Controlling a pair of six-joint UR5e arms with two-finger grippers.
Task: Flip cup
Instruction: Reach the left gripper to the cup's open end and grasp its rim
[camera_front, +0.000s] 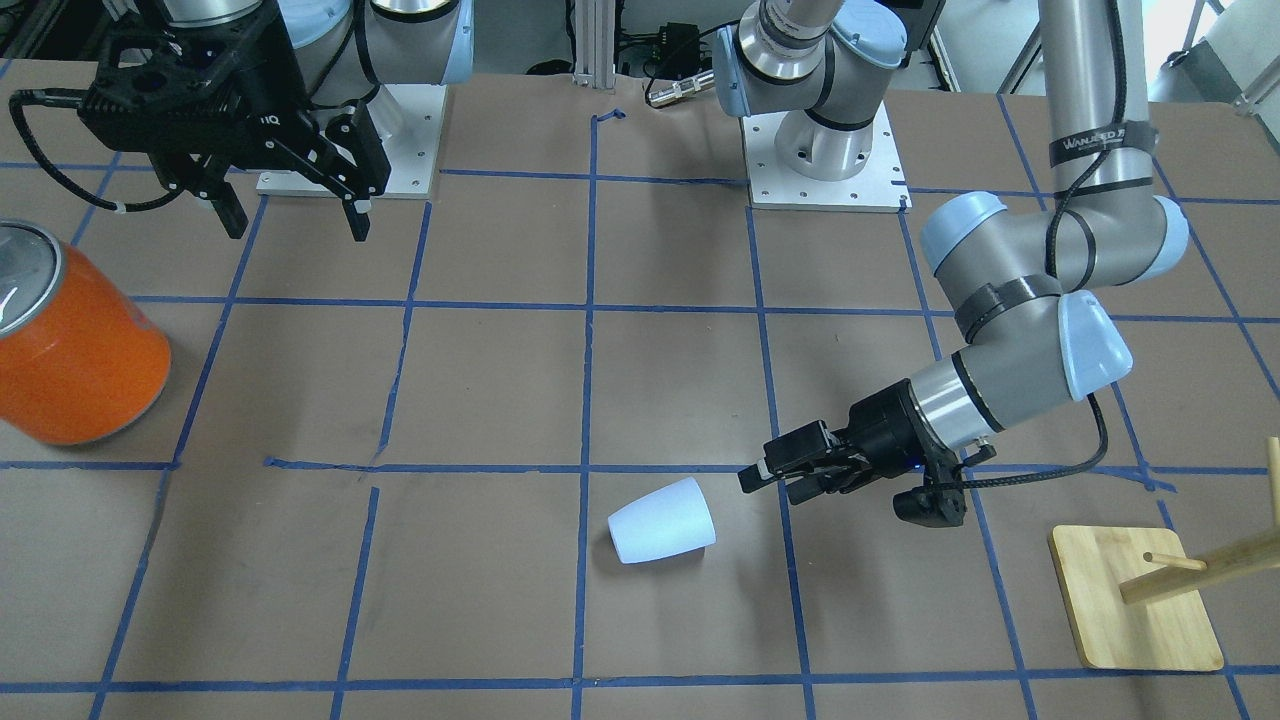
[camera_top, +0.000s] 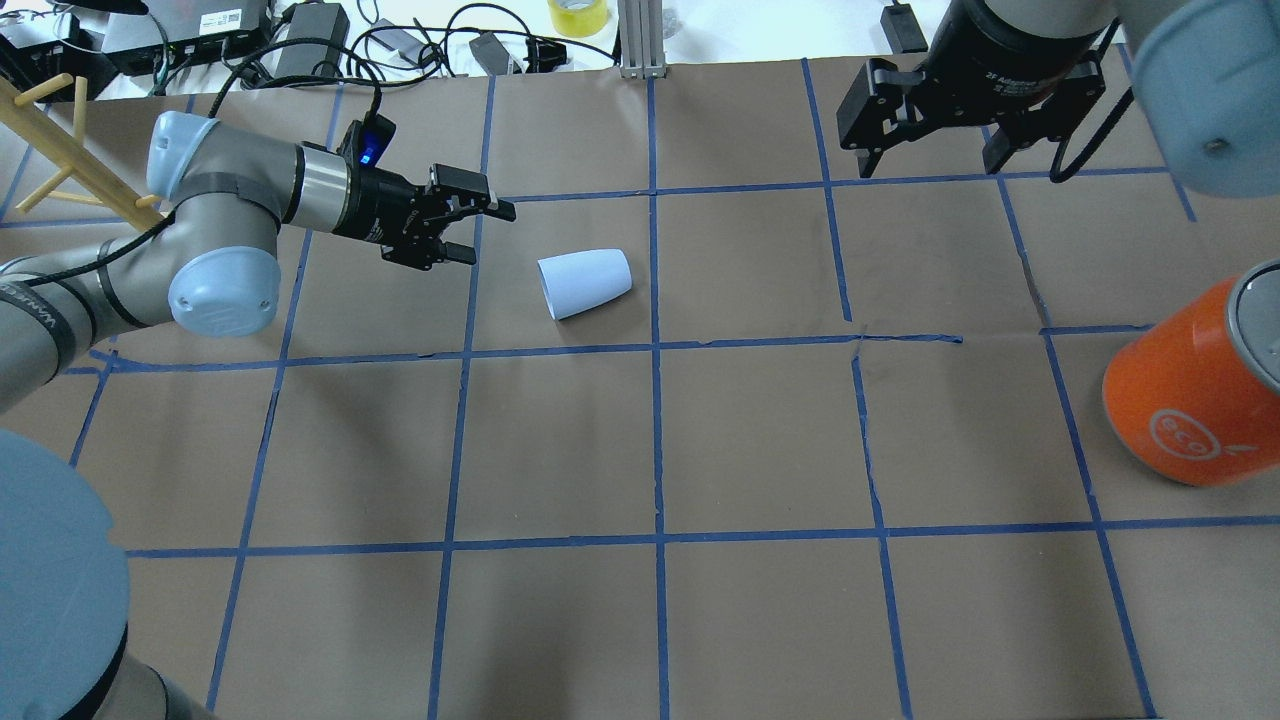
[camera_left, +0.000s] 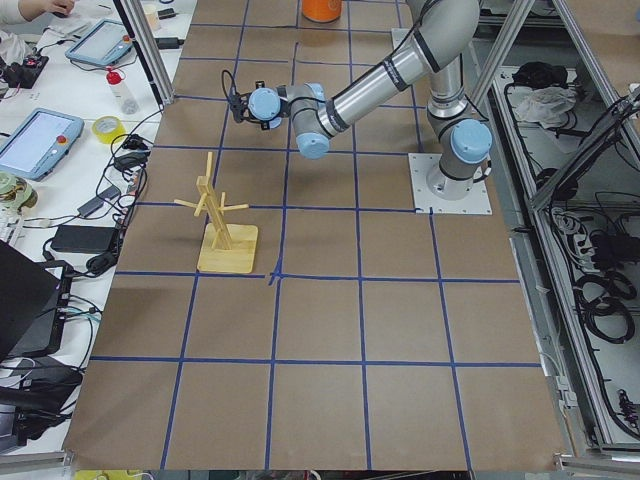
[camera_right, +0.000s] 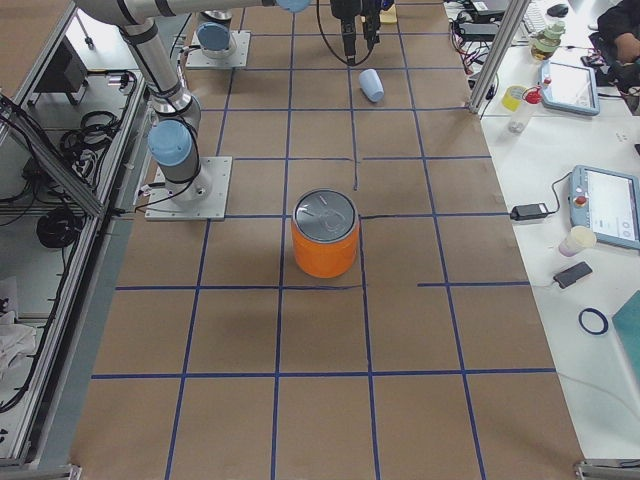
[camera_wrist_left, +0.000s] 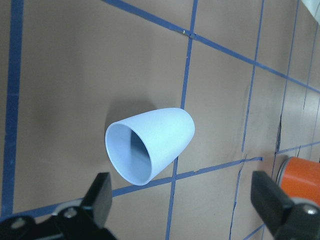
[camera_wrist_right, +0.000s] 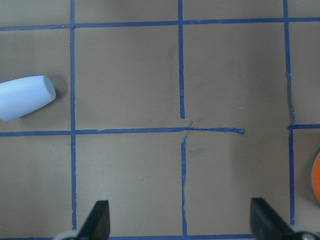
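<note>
Cup down on its side on the brown-paper worktop, with a clear path in! Far left stands a wooden peg rack. Next comes the left hand, fingers apart, empty, near the rim but not touching. Matte, pale, tapered, the cup's mouth faces it. The right hand hangs with fingers spread wide, empty. A glossy orange canister sits far right.
</note>
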